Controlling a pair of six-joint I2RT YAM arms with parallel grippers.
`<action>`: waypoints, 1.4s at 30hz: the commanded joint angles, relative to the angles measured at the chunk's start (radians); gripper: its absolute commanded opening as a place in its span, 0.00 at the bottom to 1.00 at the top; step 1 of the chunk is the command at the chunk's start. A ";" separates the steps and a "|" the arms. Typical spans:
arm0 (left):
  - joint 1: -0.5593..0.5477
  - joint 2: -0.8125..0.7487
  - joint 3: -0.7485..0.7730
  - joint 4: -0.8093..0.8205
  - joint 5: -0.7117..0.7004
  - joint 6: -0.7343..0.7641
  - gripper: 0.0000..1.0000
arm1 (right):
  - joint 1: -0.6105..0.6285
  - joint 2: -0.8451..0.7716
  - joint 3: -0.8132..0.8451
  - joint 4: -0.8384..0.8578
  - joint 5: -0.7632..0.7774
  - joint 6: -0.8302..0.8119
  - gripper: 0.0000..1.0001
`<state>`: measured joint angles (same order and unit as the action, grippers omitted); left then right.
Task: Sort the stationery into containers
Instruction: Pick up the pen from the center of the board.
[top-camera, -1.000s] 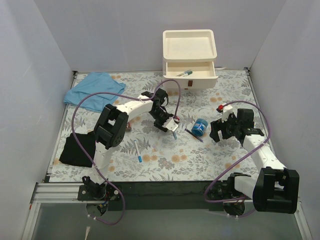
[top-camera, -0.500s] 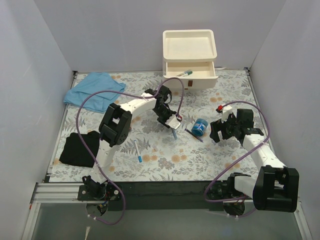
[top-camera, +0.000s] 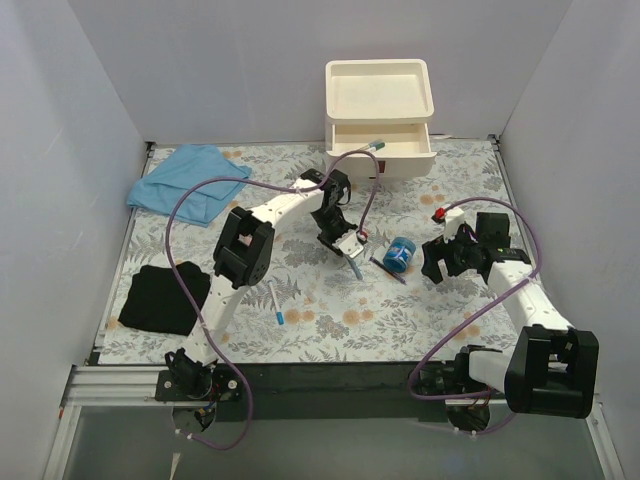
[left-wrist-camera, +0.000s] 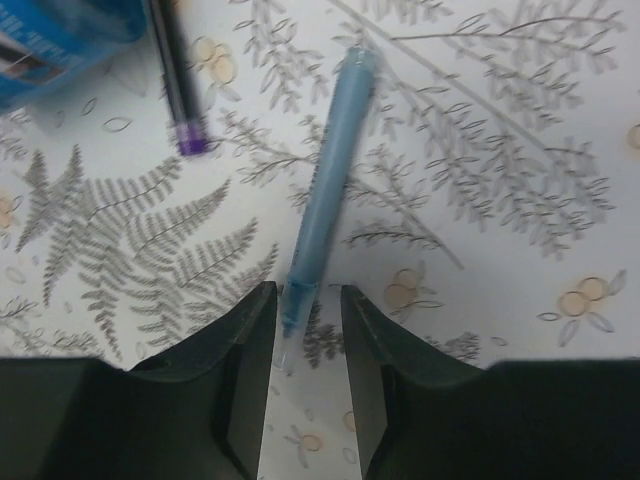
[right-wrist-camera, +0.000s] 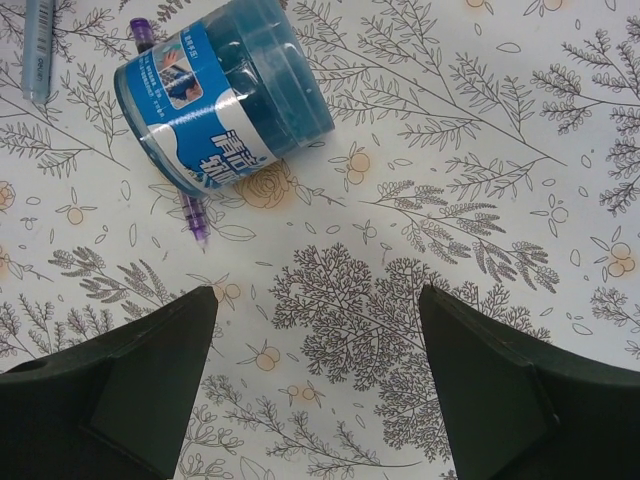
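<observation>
A light-blue pen (left-wrist-camera: 325, 190) lies on the flowered table. Its thin tip sits between the fingers of my left gripper (left-wrist-camera: 305, 300), whose jaws stand narrowly apart and wider than the tip. In the top view this gripper (top-camera: 348, 250) is at mid-table with the pen (top-camera: 355, 265) just below it. A blue jar (right-wrist-camera: 220, 90) lies on its side ahead of my right gripper (right-wrist-camera: 315, 290), which is wide open and empty. A dark pen with a purple tip (right-wrist-camera: 192, 215) lies beside the jar. The cream drawer unit (top-camera: 380, 90) stands at the back, its top drawer open with a green-capped pen (top-camera: 368, 147) inside.
A white pen with a blue cap (top-camera: 275, 302) lies at front left of centre. A light-blue cloth (top-camera: 190, 180) is at back left and a black cloth (top-camera: 160, 298) at front left.
My left arm has swung a little to the right and the light-blue pen has shifted with it. The right arm has barely moved.
</observation>
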<state>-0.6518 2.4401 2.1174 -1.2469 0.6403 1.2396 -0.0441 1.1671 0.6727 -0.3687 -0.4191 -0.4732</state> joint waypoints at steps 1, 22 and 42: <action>-0.032 -0.044 -0.112 -0.144 -0.099 0.060 0.32 | -0.007 -0.007 0.036 -0.029 -0.061 -0.036 0.91; -0.132 -0.064 -0.149 -0.083 -0.116 -0.446 0.00 | -0.007 -0.089 0.097 -0.032 -0.023 0.031 0.84; -0.108 -0.659 -0.336 0.669 -0.278 -0.835 0.00 | -0.007 -0.018 0.173 -0.009 0.069 0.058 0.83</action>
<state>-0.7624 1.8851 1.8694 -0.8745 0.4519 0.4545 -0.0456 1.1522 0.8272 -0.4099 -0.3683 -0.4225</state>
